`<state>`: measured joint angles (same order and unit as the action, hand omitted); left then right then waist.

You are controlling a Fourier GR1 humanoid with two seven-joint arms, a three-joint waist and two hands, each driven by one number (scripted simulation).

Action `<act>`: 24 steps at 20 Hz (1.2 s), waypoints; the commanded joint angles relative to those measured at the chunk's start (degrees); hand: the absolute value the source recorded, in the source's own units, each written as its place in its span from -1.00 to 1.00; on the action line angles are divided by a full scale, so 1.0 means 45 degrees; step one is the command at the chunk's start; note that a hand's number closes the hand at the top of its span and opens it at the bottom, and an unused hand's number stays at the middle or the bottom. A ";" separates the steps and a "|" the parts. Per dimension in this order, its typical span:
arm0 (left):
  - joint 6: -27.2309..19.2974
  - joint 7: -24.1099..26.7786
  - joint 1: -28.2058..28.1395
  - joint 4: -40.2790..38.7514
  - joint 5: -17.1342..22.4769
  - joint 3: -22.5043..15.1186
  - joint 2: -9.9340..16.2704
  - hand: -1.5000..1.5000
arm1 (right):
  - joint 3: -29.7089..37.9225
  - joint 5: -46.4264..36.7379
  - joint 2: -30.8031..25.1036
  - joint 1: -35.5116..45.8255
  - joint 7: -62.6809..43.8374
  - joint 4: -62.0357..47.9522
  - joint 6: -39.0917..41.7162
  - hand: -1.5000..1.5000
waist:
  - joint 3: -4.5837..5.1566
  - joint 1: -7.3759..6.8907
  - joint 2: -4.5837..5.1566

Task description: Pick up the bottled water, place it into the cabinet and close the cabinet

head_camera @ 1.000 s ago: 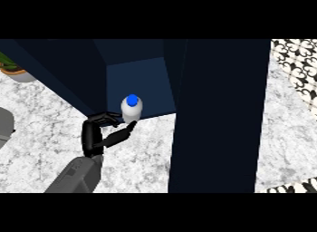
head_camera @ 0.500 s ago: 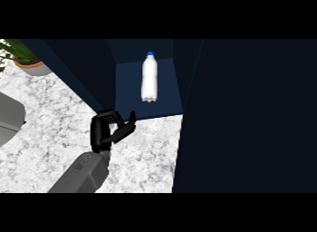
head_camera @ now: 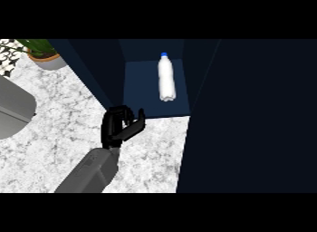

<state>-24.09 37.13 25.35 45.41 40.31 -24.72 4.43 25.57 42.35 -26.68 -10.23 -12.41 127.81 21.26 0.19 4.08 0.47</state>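
Observation:
The bottled water [head_camera: 165, 78], white with a blue cap, rests inside the open dark blue cabinet [head_camera: 154, 106] on its floor, cap toward the back. My left hand [head_camera: 120, 125] hovers over the marble counter just in front of the cabinet's opening, below and left of the bottle and apart from it. Its fingers are loosely bent, the thumb stands apart, and it holds nothing. My right hand does not show.
A broad dark blue panel [head_camera: 261, 118], probably the cabinet's door, fills the right side. A potted plant [head_camera: 42, 50] stands at the back left. A large grey object [head_camera: 4, 106] sits at the left edge on the marble counter [head_camera: 54, 136].
My left hand, close beside the bottle a second ago, has drawn back out of the cabinet. The bottle stays inside, now showing at full length.

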 commanded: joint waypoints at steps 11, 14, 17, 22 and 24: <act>0.3923 -0.0220 -0.0900 0.3253 -0.0384 -0.0715 0.0314 1.00 | 0.0369 0.1404 0.0278 -0.1792 -0.1299 0.2566 0.0835 1.00 | -0.0041 -0.0834 -0.0163; 0.3822 -0.0495 -0.1391 0.4045 -0.0610 -0.0944 0.0823 -1.00 | -0.0436 0.0901 0.0671 -0.2138 -0.1931 0.4461 -0.0349 1.00 | -0.0031 -0.0789 -0.0201; 0.4956 -0.0565 -0.2854 0.5249 -0.0302 -0.0896 0.1887 -1.00 | -0.1337 -0.0220 0.1227 -0.1820 -0.1699 0.4187 -0.0592 1.00 | -0.0031 -0.0917 -0.0175; 0.5610 -0.0412 -0.4171 0.6444 -0.0247 -0.1072 0.2676 -1.00 | -0.1399 0.0162 0.0221 -0.2040 -0.1768 0.4657 0.0478 1.00 | -0.0020 -0.0817 -0.0229; 0.5116 -0.0456 -0.5276 0.7837 -0.0510 -0.1348 0.3086 -1.00 | -0.2207 -0.0009 0.0323 -0.1825 -0.1972 0.4485 0.0221 1.00 | -0.0029 -0.1004 -0.0228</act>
<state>-0.88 34.64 7.12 74.45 38.85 -30.18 15.39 17.93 45.17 -25.15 -16.17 -16.87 134.58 24.69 0.06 -0.11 -0.54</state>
